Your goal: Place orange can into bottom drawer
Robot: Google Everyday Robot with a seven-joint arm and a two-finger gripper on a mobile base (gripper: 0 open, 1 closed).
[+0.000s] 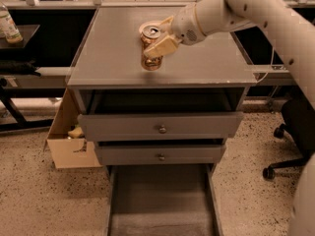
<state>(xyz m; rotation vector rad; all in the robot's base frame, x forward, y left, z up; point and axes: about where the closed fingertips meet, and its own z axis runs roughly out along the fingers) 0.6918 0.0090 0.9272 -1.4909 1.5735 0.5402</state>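
Observation:
The orange can [150, 48] is copper-coloured with a silver top. It is above the grey cabinet top [108, 58], near its middle. My gripper [158, 44] reaches in from the right on the white arm, and its cream fingers [162, 44] are closed around the can's side. The can looks held just off the surface. The bottom drawer [162, 200] is pulled out at floor level below the cabinet, and its flat grey floor is bare. The cream bowl is partly hidden behind the can and gripper.
Two upper drawers with round knobs [162, 129] [160, 157] sit above the bottom drawer, the top one pulled out a little. A cardboard box [69, 144] stands left of the cabinet. A bottle [8, 26] is at far left. An office chair base [288, 132] is at right.

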